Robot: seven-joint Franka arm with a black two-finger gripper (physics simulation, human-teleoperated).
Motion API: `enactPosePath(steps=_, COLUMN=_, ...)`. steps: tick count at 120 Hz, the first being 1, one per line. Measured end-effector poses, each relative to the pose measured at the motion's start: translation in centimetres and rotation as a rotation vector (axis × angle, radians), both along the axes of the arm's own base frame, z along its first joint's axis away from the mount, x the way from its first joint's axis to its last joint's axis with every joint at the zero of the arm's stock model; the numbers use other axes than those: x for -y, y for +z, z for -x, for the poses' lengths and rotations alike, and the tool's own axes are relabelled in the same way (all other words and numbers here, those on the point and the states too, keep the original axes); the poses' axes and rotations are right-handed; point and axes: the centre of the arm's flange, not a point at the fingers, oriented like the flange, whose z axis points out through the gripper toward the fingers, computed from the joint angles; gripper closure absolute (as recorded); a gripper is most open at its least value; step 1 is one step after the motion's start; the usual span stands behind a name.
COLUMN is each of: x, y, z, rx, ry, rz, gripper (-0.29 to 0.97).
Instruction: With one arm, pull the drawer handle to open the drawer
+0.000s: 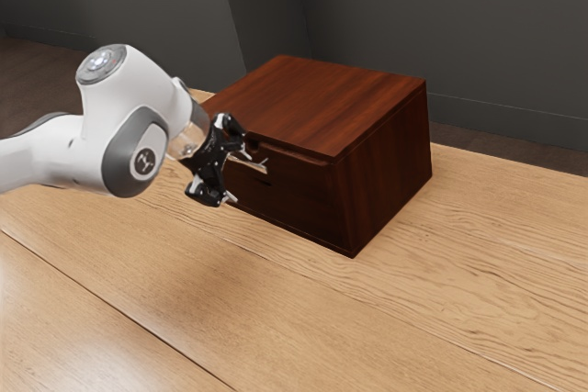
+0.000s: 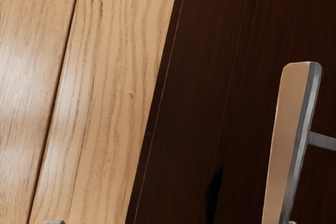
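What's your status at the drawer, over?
Hand by the handle. Drawer hardly open, if at all. Nothing in the way.

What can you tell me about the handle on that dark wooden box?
The handle is a slim, flat, metal-looking bar with a pale tan face and grey edges. A short grey post holds it off the dark wooden drawer front. It sits high on that front, with the robot's black hand close beside it; contact cannot be judged.
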Motion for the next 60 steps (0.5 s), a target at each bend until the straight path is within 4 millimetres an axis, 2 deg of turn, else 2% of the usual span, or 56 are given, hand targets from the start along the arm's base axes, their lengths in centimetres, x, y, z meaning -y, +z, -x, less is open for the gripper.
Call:
enactPosePath(steps=10, x=-0.1, y=0.4, z=0.4, rx=0.005, ry=0.008, rz=0.002, gripper=0.28)
enactPosePath(steps=36, x=-0.6, y=0.7, z=1.9, rx=0.003, ry=0.038, rz=0.013, gripper=0.6)
enactPosePath(steps=60, x=-0.5, y=1.2, z=4.4, rx=0.006, ry=0.059, rz=0.019, gripper=0.73)
